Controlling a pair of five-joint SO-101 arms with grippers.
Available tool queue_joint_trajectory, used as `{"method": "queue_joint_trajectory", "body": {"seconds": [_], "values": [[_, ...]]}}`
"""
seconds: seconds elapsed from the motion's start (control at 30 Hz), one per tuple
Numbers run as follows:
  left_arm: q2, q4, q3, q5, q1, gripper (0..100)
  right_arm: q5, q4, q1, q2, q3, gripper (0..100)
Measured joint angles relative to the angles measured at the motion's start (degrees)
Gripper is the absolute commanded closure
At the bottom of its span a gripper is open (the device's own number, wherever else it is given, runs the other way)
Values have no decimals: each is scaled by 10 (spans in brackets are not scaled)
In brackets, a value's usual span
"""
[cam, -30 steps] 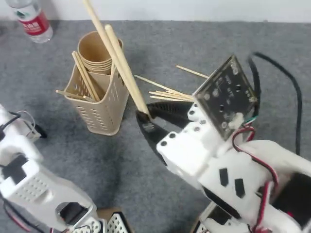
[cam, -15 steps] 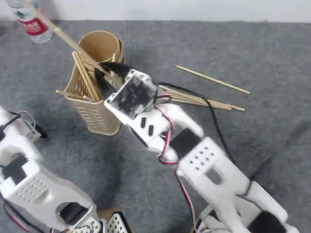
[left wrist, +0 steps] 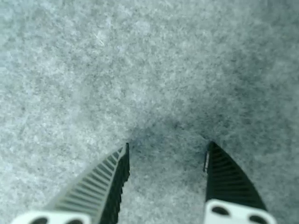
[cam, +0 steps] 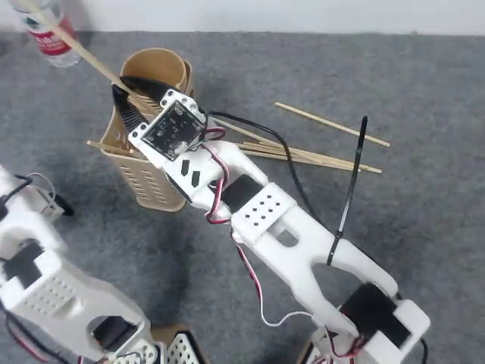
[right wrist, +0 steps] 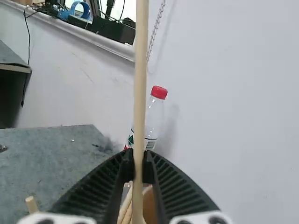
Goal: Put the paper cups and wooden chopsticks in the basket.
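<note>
Two chopsticks (cam: pixel 72 42) clenched together by right tool (cam: pixel 123 86) over basket (cam: pixel 155 186); tips seemingly at rim. Tilt upright, lower inside, then release; left tool (left wrist: pixel 166 148) released, above bench (left wrist: pixel 140 56).

held chopsticks (right wrist: pixel 140 70): far end of one, beyond the right gripper (right wrist: pixel 138 158), is cut off by the edge; near ends are hidden behind its jaws.
basket (cam: pixel 151 182): mouth partly covered under that gripper.
bottle (cam: pixel 49 38): cap cut off, past the gripper's tip.
</note>
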Motion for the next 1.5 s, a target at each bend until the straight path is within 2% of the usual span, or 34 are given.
{"method": "queue_joint_trajectory", "body": {"seconds": [0.17, 0.33, 0.47, 0.73, 0.87, 1.03, 1.2, 1.5], "values": [[0, 0, 0, 0, 0, 728, 13, 22, -35, 0, -75, 991], [0, 0, 0, 0, 0, 728, 18, 65, -49, 17, -88, 991], [0, 0, 0, 0, 0, 728, 18, 46, -47, 24, -33, 991], [0, 0, 0, 0, 0, 728, 18, -69, -48, 23, 127, 991], [0, 0, 0, 0, 0, 728, 16, -95, -28, 19, 166, 969], [0, 0, 0, 0, 0, 728, 18, -43, -8, -21, 171, 786], [0, 0, 0, 0, 0, 728, 18, 22, -5, -56, 171, 799], [0, 0, 0, 0, 0, 728, 19, 31, -4, -80, 171, 800]]}}
